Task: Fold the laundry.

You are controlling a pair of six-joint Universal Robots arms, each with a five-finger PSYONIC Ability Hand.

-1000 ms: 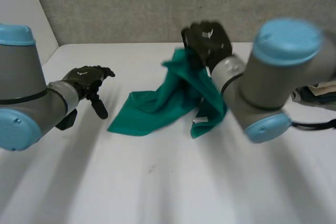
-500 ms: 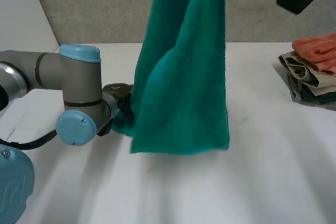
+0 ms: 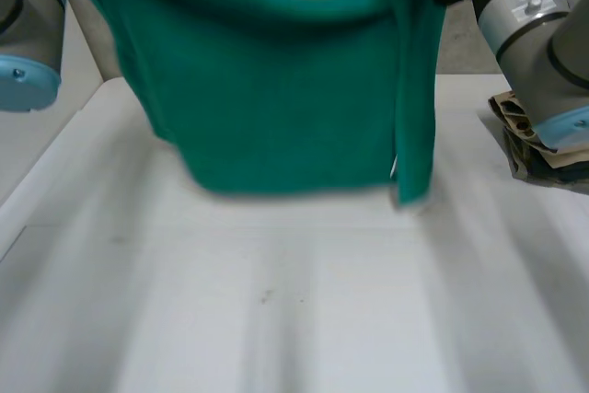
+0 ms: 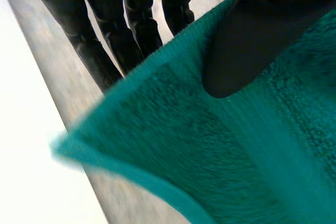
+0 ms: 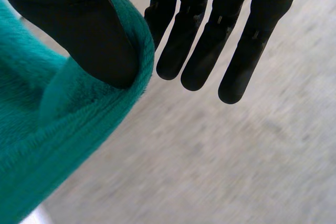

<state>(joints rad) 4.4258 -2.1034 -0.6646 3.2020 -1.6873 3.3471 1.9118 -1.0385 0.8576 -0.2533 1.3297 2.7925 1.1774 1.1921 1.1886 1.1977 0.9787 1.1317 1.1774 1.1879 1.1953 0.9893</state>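
Over the white table (image 3: 276, 319), a soft, light teal terry towel (image 3: 276, 89) hangs spread, left hand (image 4: 262, 35) and right hand (image 5: 79, 30) each pinching a top corner, probably the surest hold for limp cloth.

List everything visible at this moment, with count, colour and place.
table: one, white, below everything
towel: one, green, hanging spread out above the table
stack of folded laundry: one, beige and dark, on the table at the robot's right
left hand: one, black, thumb pinching one top corner of the towel
right hand: one, black, thumb pinching the other top corner
left arm, right arm: two, grey with light-blue caps, raised either side of the towel
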